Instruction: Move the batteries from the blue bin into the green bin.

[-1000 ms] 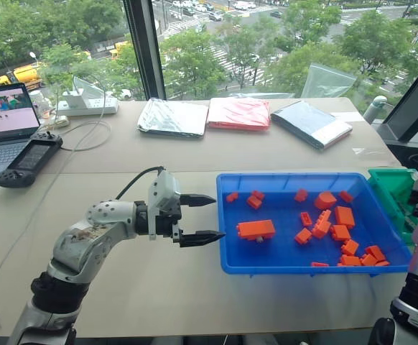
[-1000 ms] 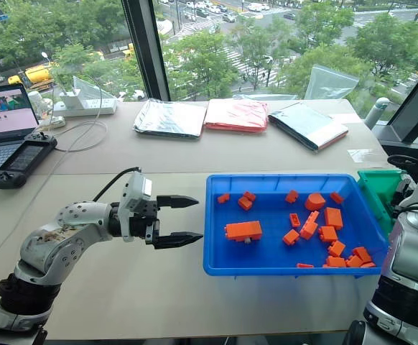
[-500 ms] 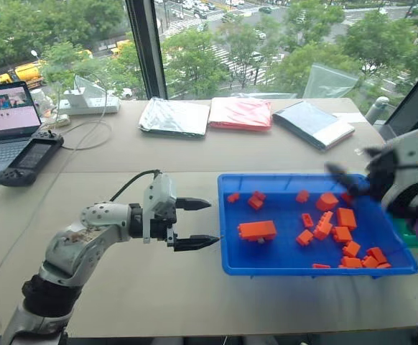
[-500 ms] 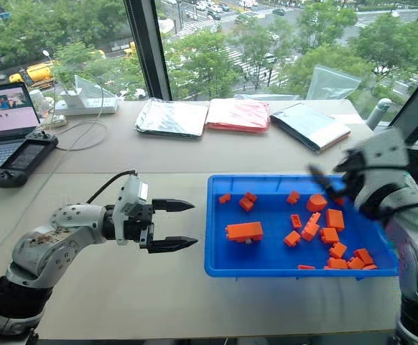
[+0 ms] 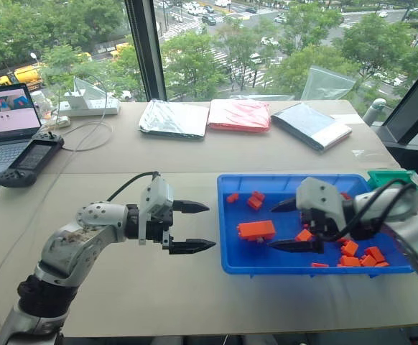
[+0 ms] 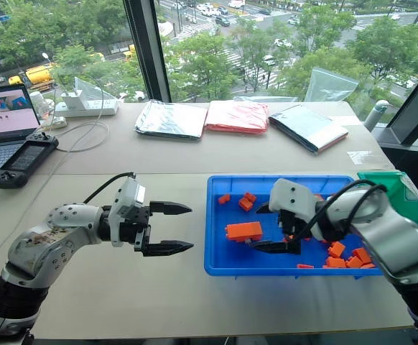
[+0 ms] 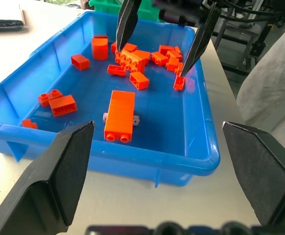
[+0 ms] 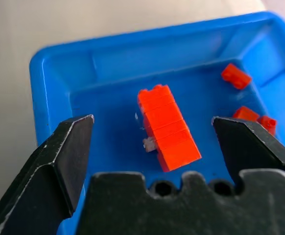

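The blue bin point(image 5: 317, 269) sits on the table at the right and holds several orange studded blocks; batteries as such are out of view. The biggest orange block point(image 5: 256, 229) lies near the bin's left end. My right gripper point(image 5: 270, 226) hangs open low over the bin, pointing left, with that block point(image 8: 168, 128) just ahead between its fingers and apart from them. My left gripper point(image 5: 210, 226) is open and empty over the bare table, just left of the bin, pointing at it. The green bin point(image 5: 396, 176) stands behind the blue bin's right end.
A laptop point(image 5: 4, 118), a handheld controller point(image 5: 29, 159) and a power strip point(image 5: 87, 106) with a cable lie at the far left. A silver bag point(image 5: 172, 117), a red bag point(image 5: 239, 113) and a dark-edged silver bag point(image 5: 311, 123) lie along the far side by the window.
My right arm has swung in from the right edge and come down over the blue bin, its gripper now by the big orange block. The left gripper has drawn back slightly from the blue bin.
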Tool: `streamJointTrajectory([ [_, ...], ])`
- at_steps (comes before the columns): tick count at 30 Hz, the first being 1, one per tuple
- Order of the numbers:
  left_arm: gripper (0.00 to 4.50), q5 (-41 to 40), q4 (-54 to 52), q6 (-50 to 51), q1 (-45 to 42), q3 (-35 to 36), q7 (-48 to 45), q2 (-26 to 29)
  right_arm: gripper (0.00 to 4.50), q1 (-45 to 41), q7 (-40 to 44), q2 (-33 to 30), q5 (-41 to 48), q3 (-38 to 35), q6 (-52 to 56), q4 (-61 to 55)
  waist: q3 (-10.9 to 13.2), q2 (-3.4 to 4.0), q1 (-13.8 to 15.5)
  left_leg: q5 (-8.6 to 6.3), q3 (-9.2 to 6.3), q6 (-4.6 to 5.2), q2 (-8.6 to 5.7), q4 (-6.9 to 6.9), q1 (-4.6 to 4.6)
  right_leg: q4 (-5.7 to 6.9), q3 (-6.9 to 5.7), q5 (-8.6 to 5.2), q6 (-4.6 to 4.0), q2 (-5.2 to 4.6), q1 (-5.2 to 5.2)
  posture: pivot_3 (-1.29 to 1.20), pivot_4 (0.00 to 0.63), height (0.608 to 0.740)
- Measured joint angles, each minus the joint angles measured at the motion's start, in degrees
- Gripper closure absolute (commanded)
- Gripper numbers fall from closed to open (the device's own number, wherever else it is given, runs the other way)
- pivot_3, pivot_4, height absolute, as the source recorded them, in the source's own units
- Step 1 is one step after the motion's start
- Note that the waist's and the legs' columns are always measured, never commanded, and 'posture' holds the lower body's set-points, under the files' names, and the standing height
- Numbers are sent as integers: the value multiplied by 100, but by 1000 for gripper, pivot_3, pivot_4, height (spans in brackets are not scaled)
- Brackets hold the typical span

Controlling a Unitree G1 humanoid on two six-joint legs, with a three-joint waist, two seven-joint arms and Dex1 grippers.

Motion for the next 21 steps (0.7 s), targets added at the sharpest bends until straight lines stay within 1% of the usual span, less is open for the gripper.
streamJointTrajectory([
  [4, 0, 6, -11, -2, 27, 7, 61, -24, 9, -360, 100, 335, -705, 622, -498, 607, 0, 0, 1, 0, -1, 0, 1, 0, -1, 3, 0, 0, 0, 0, -4, 0, 150, 740],
  [6, 0, 7, -17, -2, 35, 8, 99, -45, 9, -463, 93, 520, -890, 749, -585, 799, 0, 0, 3, 0, -2, 0, 1, 0, -2, 4, 1, 0, 0, -1, -5, 0, 150, 740],
  [12, 0, 7, -41, -2, 150, 8, 196, -79, 9, -471, 138, 683, -1149, 823, -698, 1029, 0, 0, 32, 0, -3, 0, 0, 0, -4, 4, 1, 0, 0, -2, -7, 0, 150, 740],
  [13, 0, 7, -44, -2, 151, 8, 206, -79, 515, -471, 137, 734, -1159, 826, -698, 1048, 0, 0, 38, 0, -4, 0, 0, 0, -4, 4, 1, 0, 0, -2, -7, 0, 150, 740],
  [14, 0, 7, -54, -2, 151, 8, 217, -80, 643, -471, 137, 767, -1179, 826, -697, 1050, 0, 0, 44, 0, -3, 0, 0, 0, -4, 5, 1, 0, -1, -3, -8, 0, 150, 740],
  [17, 0, 7, -84, -2, 151, 8, 234, -87, 1745, -470, 159, 778, -1205, 824, -697, 1051, 0, 0, 58, 0, -3, 0, 0, 0, -4, 5, 1, 0, 0, -3, -8, 0, 150, 740],
  [20, 0, 7, -85, -2, 151, 8, 240, -92, 2644, -470, 223, 775, -1206, 820, -697, 1051, 0, 0, 69, 0, -3, 0, 0, 0, -4, 5, 1, 0, -1, -3, -8, 0, 150, 740],
  [21, 0, 7, -85, -2, 151, 8, 243, -99, 3046, -470, 233, 775, -1206, 815, -696, 1051, 0, 0, 73, 0, -3, 0, 0, 0, -4, 5, 1, 0, -1, -3, -8, 0, 150, 740],
])
